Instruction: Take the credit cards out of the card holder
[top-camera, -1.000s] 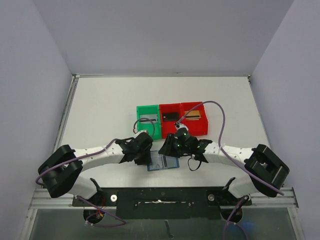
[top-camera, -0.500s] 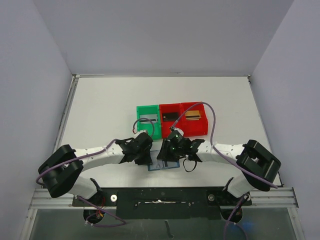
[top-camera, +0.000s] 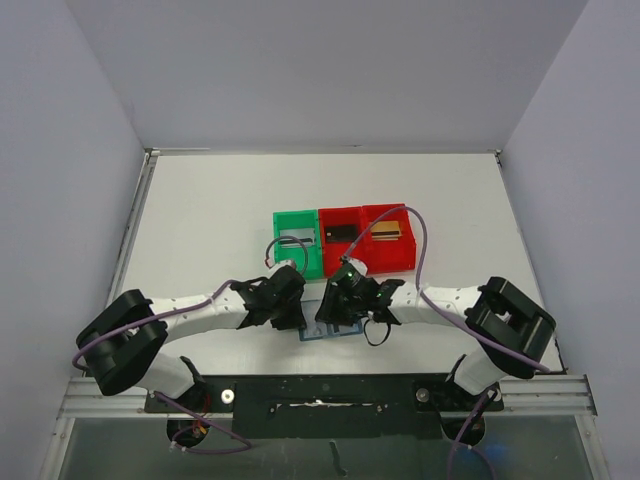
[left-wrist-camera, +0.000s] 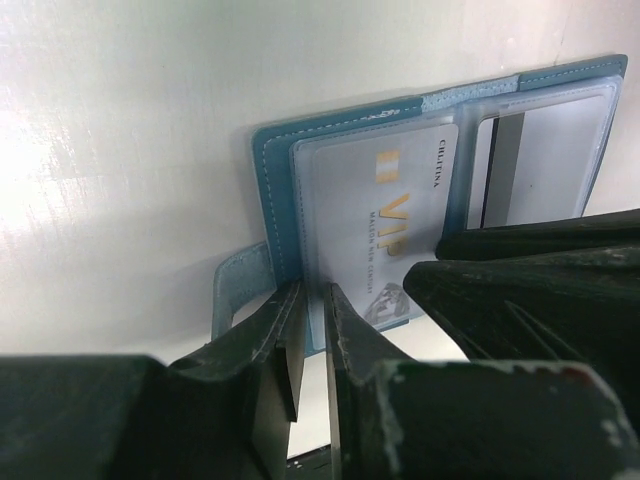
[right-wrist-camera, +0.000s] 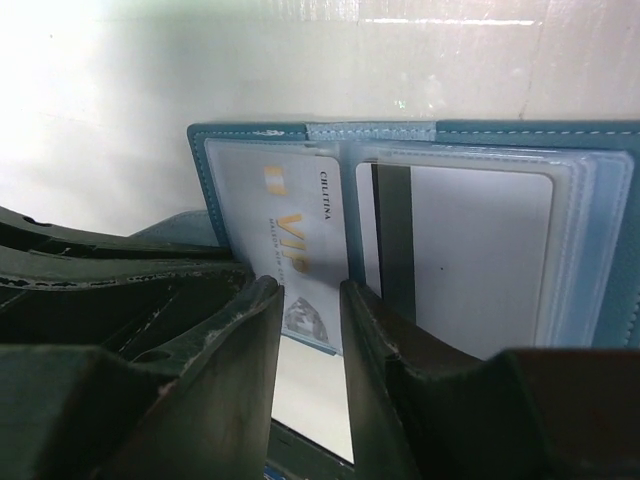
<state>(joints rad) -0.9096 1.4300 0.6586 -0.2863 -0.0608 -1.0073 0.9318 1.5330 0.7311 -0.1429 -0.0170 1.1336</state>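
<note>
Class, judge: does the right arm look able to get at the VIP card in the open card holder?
Probably yes: the right gripper, fingers open, sits at the near end of the VIP card in the card holder, nothing lying between.

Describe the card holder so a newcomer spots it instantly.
On the white table, look just nearer than the green bin and red bins. The card holder lies open there: flat, blue, with clear pockets, one showing a VIP card.
</note>
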